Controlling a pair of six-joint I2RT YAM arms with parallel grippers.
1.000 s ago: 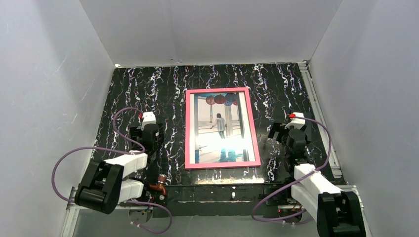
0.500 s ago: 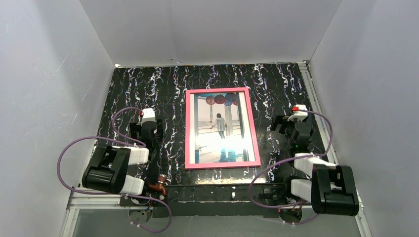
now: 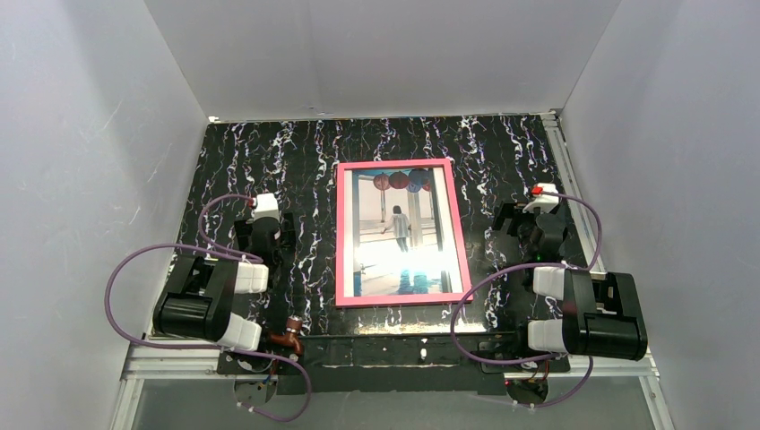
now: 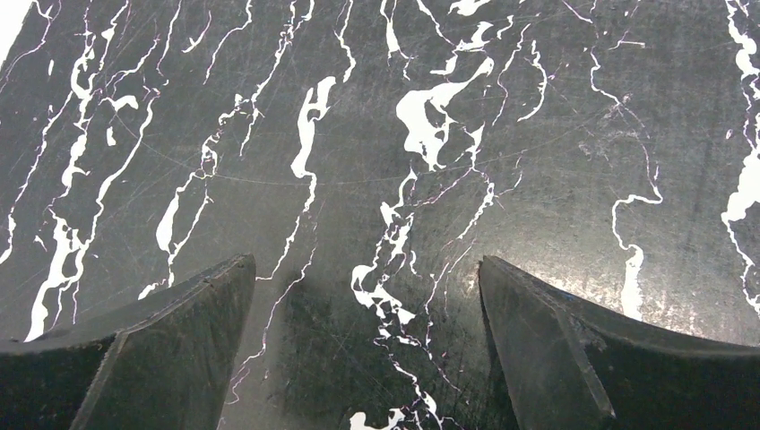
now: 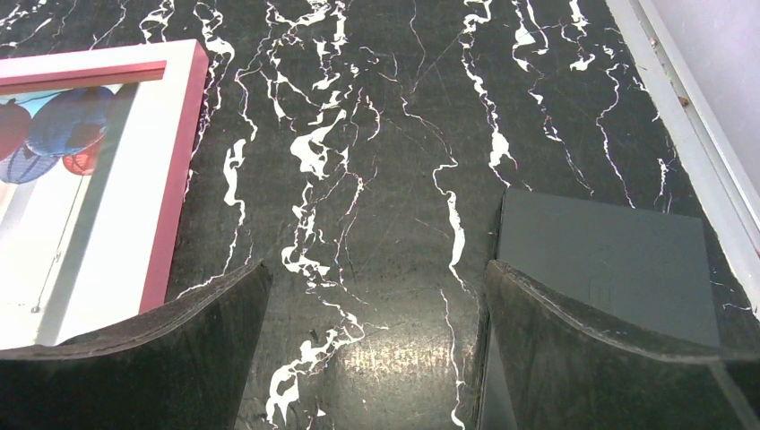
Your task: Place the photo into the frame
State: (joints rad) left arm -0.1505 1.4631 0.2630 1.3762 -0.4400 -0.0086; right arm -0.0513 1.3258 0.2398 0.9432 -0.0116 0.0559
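**Photo sits inside the frame at centre table, both grippers wide and empty**

Photo (image 3: 401, 235) first: it lies flat and face up in the middle of the black, white-veined table (image 3: 296, 161). Red and blue balloons run along its far edge and a small figure stands in a bright hall below them. The pink-red frame (image 3: 403, 299) runs around it on all four sides, long sides pointing away from the arm bases and slightly askew to the table edge.

Over on the left, the left gripper (image 3: 264, 240) hangs above bare table, well apart from the frame's left side. The left wrist view shows its jaws spread wide with nothing between them, only marbled surface under the left gripper (image 4: 366, 262).

On the other side, the right gripper (image 3: 531, 231) sits off the frame's right side, also clear of it. From the right wrist camera the right gripper (image 5: 377, 266) is gaping too, with nothing held. The corner of the frame (image 5: 177, 188) shows at the left of that view, and a glimpse of the photo (image 5: 54, 125) and its balloons shows inside it.

A flat dark grey slab (image 5: 609, 260) lies on the table just beyond the right-hand finger. A pale rail (image 5: 690, 116) lines the table's right edge.

Both arms are folded back near their bases, with purple cables (image 3: 116, 296) looping beside them.
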